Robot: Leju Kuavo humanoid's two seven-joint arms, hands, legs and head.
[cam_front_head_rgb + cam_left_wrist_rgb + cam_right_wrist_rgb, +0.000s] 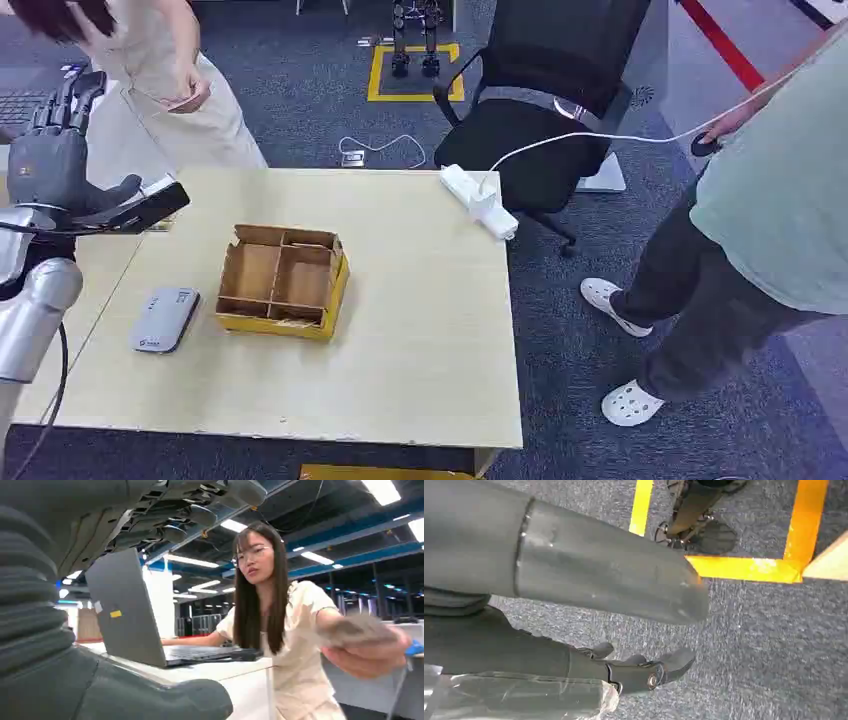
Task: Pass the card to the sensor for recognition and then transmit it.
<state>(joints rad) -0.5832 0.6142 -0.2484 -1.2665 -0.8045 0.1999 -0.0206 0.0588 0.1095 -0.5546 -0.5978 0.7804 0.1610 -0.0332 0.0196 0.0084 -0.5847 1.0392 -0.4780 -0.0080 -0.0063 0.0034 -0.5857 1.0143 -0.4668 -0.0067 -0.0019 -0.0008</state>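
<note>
Over the desk's left edge, left hand (55, 150): raised, fingers spread apart from the thumb, gripping nothing.
Card (357, 630): blurred, pinched in a person's hand (370, 655) that reaches toward the left hand; not yet touching it.
Handling, as a judgement: thin, light, stiff and probably slick. It is best pinched flat between thumb and fingers at the free end, away from the person's grip, leaving most of the face bare for reading.
Sensor (165, 318): grey pad lying flat on the desk (420, 350), near the left side.
Cardboard box (283, 280): just beside the sensor, divided into compartments; I cannot make out anything in them.
Power strip (480, 200): white, at the far edge.
Right hand (649, 672): hanging over grey carpet, fingers loosely apart from the thumb, carrying nothing.
</note>
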